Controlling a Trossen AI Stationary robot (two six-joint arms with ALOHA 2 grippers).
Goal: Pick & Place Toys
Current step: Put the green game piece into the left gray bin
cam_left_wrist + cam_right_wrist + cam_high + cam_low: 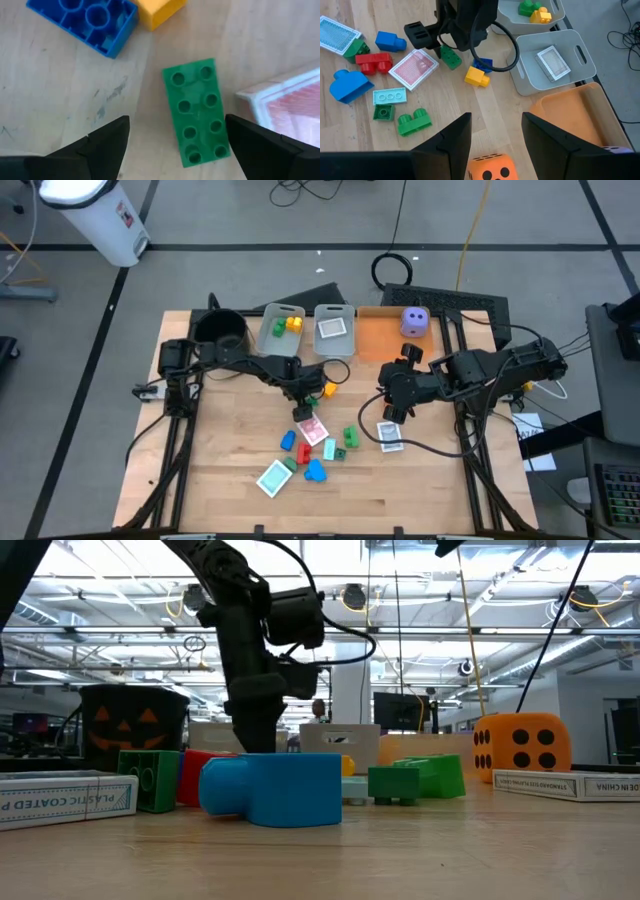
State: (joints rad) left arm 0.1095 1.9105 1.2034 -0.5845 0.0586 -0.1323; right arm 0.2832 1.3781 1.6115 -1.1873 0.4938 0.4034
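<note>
Your left gripper [175, 145] hangs low over the table's middle, its 2 fingers spread wide; your right gripper [496, 131] hovers mid-right, fingers parted.

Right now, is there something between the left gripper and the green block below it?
Nothing visible. The left gripper is open, one finger on each side of the green block. The blue block, yellow block and red card lie beside it, outside the fingers.
</note>
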